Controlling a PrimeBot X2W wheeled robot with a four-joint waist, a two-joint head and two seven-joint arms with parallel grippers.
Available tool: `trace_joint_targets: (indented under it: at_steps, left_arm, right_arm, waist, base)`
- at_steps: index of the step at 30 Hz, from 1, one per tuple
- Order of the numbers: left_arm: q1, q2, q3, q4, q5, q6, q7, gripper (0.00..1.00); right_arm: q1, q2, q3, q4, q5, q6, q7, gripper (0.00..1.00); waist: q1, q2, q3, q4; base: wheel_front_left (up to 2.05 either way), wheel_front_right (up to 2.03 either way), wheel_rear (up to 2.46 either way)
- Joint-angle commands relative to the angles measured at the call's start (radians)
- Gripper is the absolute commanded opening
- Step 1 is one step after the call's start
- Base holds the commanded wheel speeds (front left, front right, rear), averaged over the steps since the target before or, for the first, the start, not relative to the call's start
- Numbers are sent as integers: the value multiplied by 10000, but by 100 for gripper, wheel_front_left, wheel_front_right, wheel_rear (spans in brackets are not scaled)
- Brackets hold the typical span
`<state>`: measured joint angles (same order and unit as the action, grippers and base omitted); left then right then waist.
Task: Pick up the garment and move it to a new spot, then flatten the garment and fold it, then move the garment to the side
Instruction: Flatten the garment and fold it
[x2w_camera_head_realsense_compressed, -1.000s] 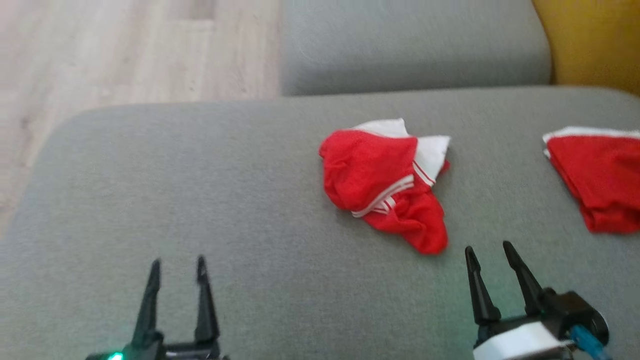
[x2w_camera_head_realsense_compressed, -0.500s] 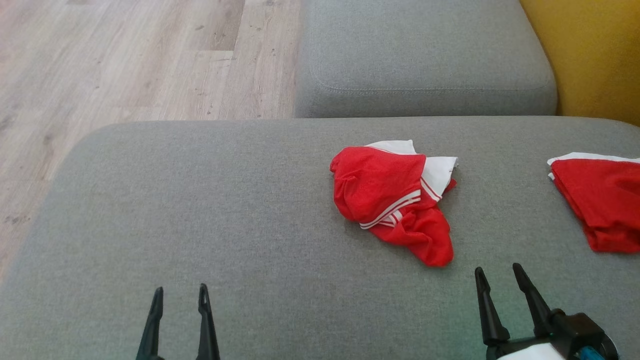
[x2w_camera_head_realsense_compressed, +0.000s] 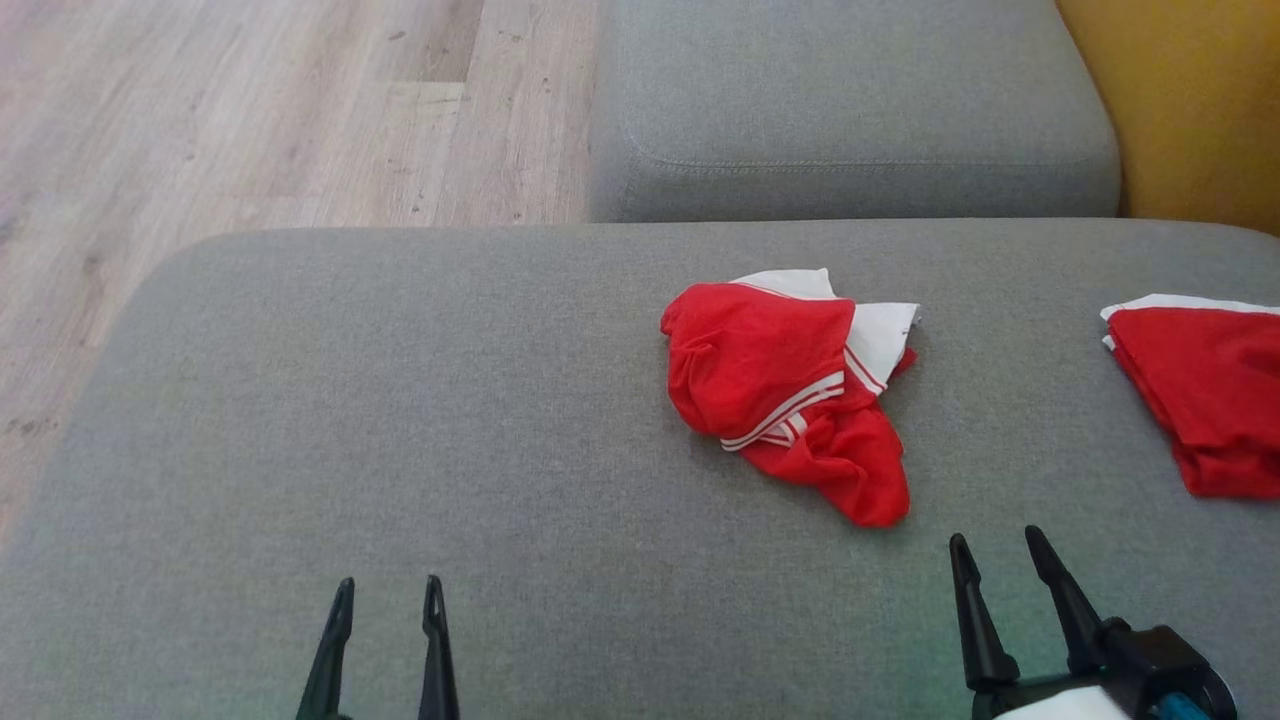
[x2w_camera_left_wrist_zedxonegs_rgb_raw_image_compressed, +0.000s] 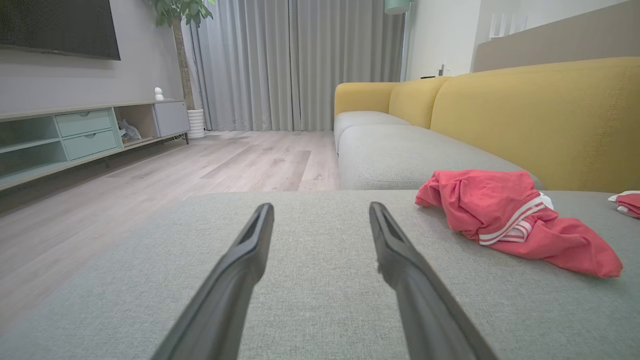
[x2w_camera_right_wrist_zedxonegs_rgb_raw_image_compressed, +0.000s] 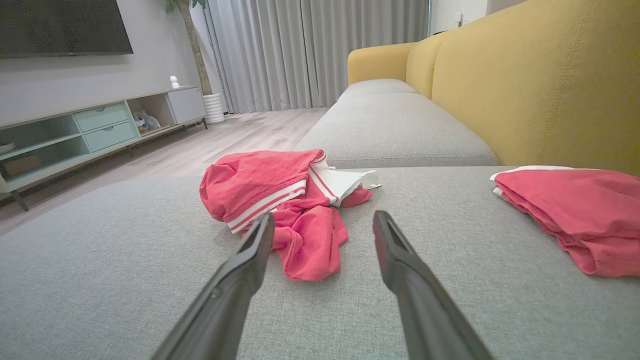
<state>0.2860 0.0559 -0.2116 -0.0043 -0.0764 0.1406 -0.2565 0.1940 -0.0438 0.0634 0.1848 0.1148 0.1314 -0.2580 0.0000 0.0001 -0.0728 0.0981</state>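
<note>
Head view: nearest, the left gripper (x2w_camera_head_realsense_compressed: 389, 582) and right gripper (x2w_camera_head_realsense_compressed: 995, 536) hover spread wide and empty over the grey fabric sofa cushion (x2w_camera_head_realsense_compressed: 400, 400). Just beyond the right one, right of centre, lies the crumpled red garment with white stripes (x2w_camera_head_realsense_compressed: 790, 390). I would pinch a thick fold, not one layer. Its long axis seems to run from near-right tip to far-left bulk, white hem farthest.

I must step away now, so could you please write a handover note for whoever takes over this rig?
Left gripper: open, empty, above the grey cushion, well left of the garment.
Right gripper: open, empty, just short of the garment's near end.
Garment: crumpled red-and-white heap on the cushion; a second red garment lies at the right.
Done: nothing yet.
Left: pick up, move, flatten, fold, set aside.
</note>
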Motion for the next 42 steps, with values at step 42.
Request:
trace_joint_targets:
  at_steps: [42]
  left_arm:
    - [-7935, -57, -3803, 6093, -2280, -1710, -53, 100]
  right_arm:
    - [-2339, -64, 169, -943, -486, -7, -38, 100]
  waist:
    - [0, -1, 4034, -2827]
  base:
    - [0, 0, 0]
